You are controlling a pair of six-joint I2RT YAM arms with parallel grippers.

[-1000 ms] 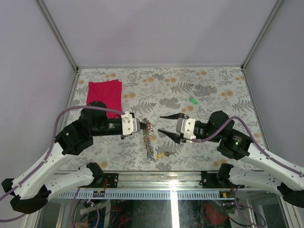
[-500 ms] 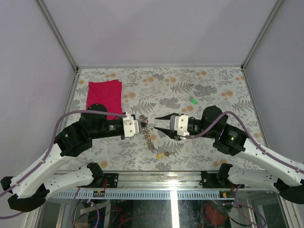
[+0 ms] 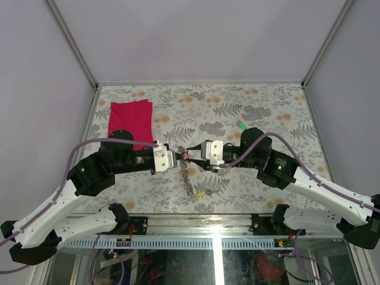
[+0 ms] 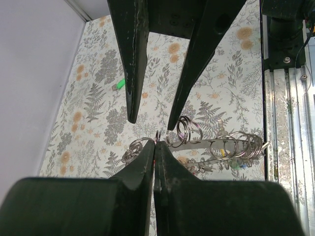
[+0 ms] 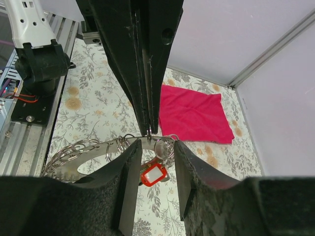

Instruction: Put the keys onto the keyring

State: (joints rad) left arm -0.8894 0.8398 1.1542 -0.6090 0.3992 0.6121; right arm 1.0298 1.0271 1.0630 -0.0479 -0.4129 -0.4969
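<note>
Overhead view: left end effector [image 3: 176,159] and right end effector [image 3: 193,157] meet tip to tip above the floral surface [image 3: 261,113], the keyring [image 3: 185,166] hanging between them with its load trailing toward the near edge. A green key [image 3: 241,126] lies well apart behind the right arm; a red cloth [image 3: 130,119] sits at the far left.

Left wrist view: left fingers [image 4: 147,162] clenched on a small split ring at the keyring's [image 4: 197,144] end; the right end effector's two fingers stand parted just beyond it (one tip almost at a loop).

Right wrist view: right fingers [image 5: 130,162] spread, straddling the keyring [image 5: 118,147] and a red-headed key [image 5: 153,173] hanging below; nothing pinched yet.

Step in hand: a handover or bracing grasp, I'd judge, so a ring can be worked.

Next move: the right end effector would need to close precisely on one thin loop without knocking the bunch.

Change: a second ago the right end effector hung just a little to the right; it has since closed the whole gap, while the left barely shifted.
</note>
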